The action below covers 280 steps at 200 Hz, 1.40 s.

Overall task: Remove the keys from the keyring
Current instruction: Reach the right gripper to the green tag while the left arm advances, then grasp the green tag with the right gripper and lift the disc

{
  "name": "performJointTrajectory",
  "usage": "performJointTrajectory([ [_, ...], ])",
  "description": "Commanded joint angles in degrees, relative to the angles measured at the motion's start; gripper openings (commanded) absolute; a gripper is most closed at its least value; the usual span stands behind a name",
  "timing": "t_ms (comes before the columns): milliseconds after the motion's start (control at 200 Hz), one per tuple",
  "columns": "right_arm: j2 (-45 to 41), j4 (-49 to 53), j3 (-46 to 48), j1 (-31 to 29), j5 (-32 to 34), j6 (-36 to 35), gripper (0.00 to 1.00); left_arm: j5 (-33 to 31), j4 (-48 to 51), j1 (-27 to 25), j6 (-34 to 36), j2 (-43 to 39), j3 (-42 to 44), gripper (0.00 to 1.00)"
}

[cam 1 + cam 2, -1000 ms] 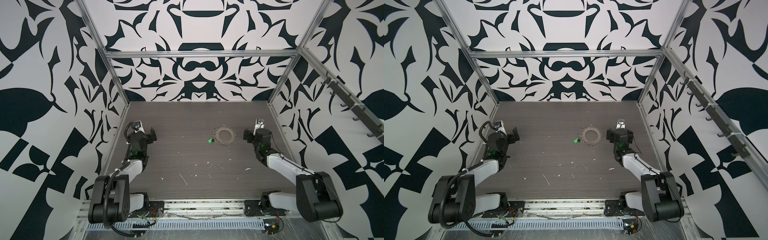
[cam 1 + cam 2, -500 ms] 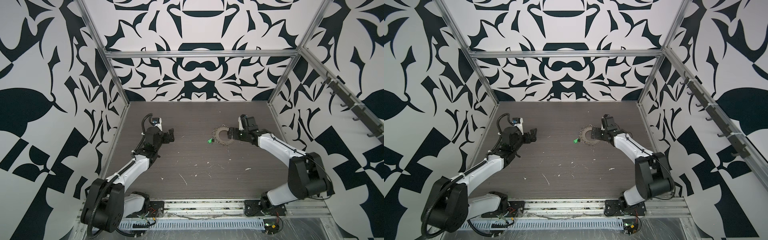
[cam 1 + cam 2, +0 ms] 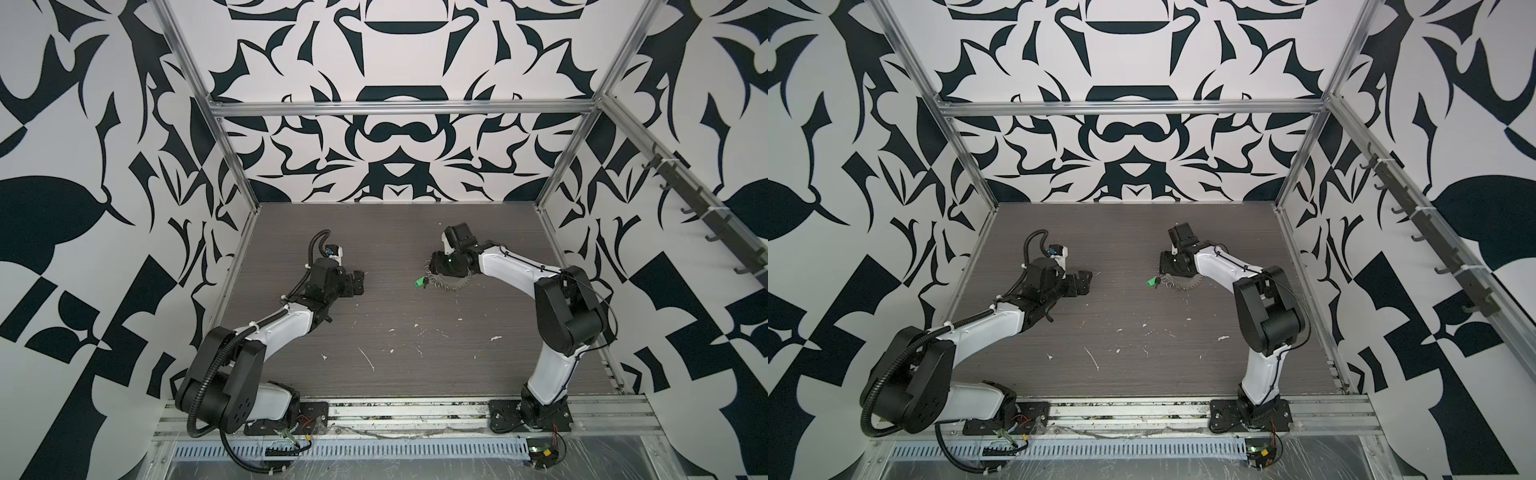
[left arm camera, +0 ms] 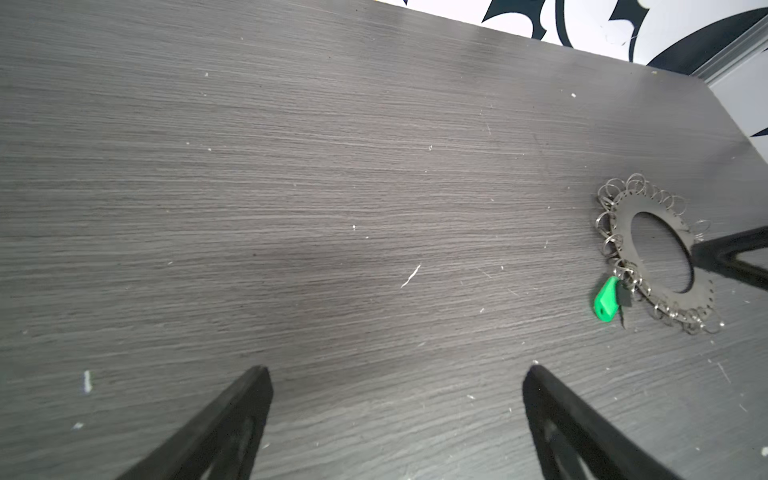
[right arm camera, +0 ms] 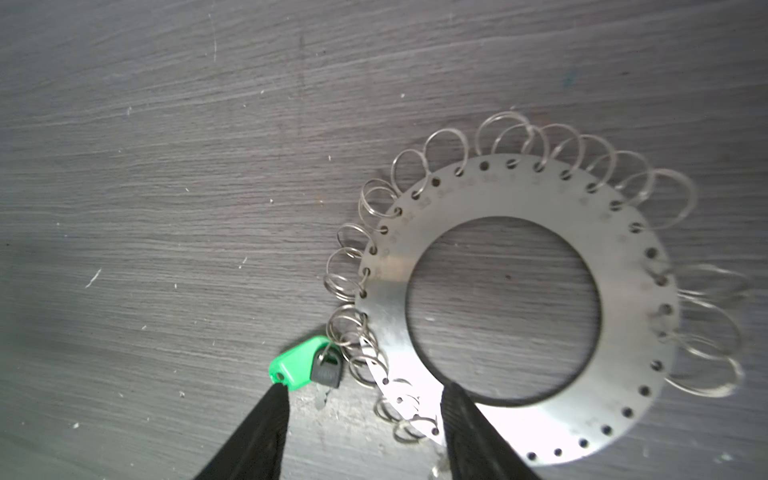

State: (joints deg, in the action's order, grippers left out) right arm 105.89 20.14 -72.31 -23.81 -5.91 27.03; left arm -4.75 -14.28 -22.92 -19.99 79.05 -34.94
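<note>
table (image 3: 374, 340): dark wood-grain top, carrying everything; white flecks lying about on it.
L gripper (image 4: 397, 370): hovering over bare table, well apart from the work; fingers standing wide apart, holding nothing.
R gripper (image 5: 365, 387): hanging right over the disc's rim; jaws part-way apart, not clamping anything. One tip is hovering over the green block's end, the other is sitting over the disc by the hole's edge.
keyring (image 5: 519, 191): lying flat on table, right of centre in both top views.
loops (image 5: 444, 145): thin wire, fringing the whole rim.
keys (image 5: 295, 363): lying on table just beside the rim, on the L-arm side, hanging off one loop.
handling: I'm judging the disc stiff, thin and slick, so better pinned down than lifted. Key is prob. light; I'm planning to take it by the green body. Loops are prob. springy and will be fighting the pull.
</note>
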Motion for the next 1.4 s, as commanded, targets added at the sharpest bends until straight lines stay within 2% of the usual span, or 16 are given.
performJointTrajectory([
  [0,0.78,1.75,-2.85,-1.36,-1.16,1.12,0.57,1.51,-0.39,-0.24,-2.02,0.86,-1.52,0.97],
  [435,5.16,2.97,-6.5,-3.43,-0.51,1.17,0.32,1.98,-0.09,-0.26,-2.12,0.9,-1.71,0.97],
  [665,6.91,3.39,-7.82,-3.43,0.18,1.31,0.3,1.77,0.31,-0.26,-1.98,0.33,-1.79,0.97],
  [910,8.35,3.84,-9.11,-3.48,0.23,1.03,0.2,1.68,0.87,-0.21,-1.98,-0.34,-1.59,0.97],
  [1050,8.18,4.88,-9.6,-3.51,0.03,0.75,0.0,1.25,1.51,-0.22,-1.57,-1.06,-1.62,0.97],
  [1195,6.04,6.92,-9.84,-3.47,0.19,-0.49,0.0,0.69,2.15,-0.29,-0.7,-2.12,-1.36,0.97],
  [1280,3.58,8.61,-10.45,-3.45,-1.96,-2.63,0.0,1.57,2.2,-0.2,0.48,-2.9,-1.26,0.97],
  [1395,-1.24,10.53,-10.78,-3.43,-6.52,-7.26,0.0,8.98,0.69,-0.27,5.53,-4.69,-0.64,0.96],
])
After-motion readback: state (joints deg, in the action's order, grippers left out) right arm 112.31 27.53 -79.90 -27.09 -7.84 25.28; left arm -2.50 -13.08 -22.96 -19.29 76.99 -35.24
